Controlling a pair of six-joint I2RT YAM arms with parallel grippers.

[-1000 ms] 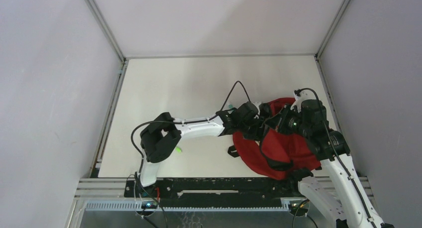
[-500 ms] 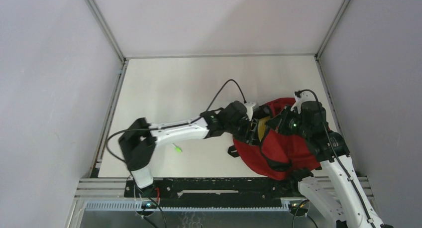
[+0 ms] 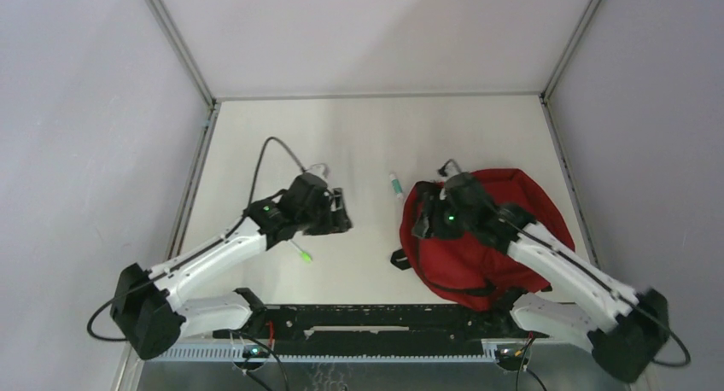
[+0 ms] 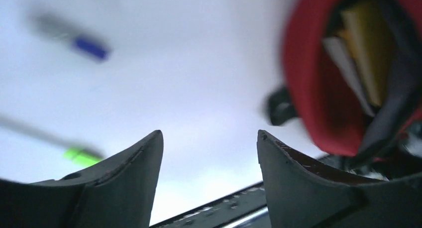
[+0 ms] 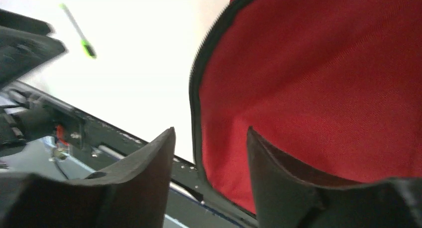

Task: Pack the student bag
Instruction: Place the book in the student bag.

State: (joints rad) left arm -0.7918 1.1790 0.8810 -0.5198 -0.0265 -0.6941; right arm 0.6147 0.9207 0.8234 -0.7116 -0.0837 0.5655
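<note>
The student bag [image 3: 504,237] is a red backpack lying on the right of the table, its mouth facing left. In the left wrist view the bag [image 4: 313,88] shows a yellow book [image 4: 370,44] and white paper inside. My left gripper [image 3: 341,212] hangs open over bare table left of the bag, with nothing between its fingers [image 4: 210,138]. My right gripper [image 3: 424,223] is above the bag's left edge. It is open [image 5: 210,133], and the black zipper trim [image 5: 195,93] and red fabric [image 5: 323,88] lie beyond its fingers.
A green-tipped pen [image 3: 300,253] lies on the table below the left gripper and also shows in the right wrist view [image 5: 82,36]. A small marker [image 3: 395,184] lies just left of the bag's top. A blue-capped pen [image 4: 89,48] is blurred. The black front rail [image 3: 384,318] runs along the near edge.
My left arm has pulled out of the bag's mouth and swung left over the table. My right gripper has opened and shifted to the bag's left edge. The bag has settled flatter.
</note>
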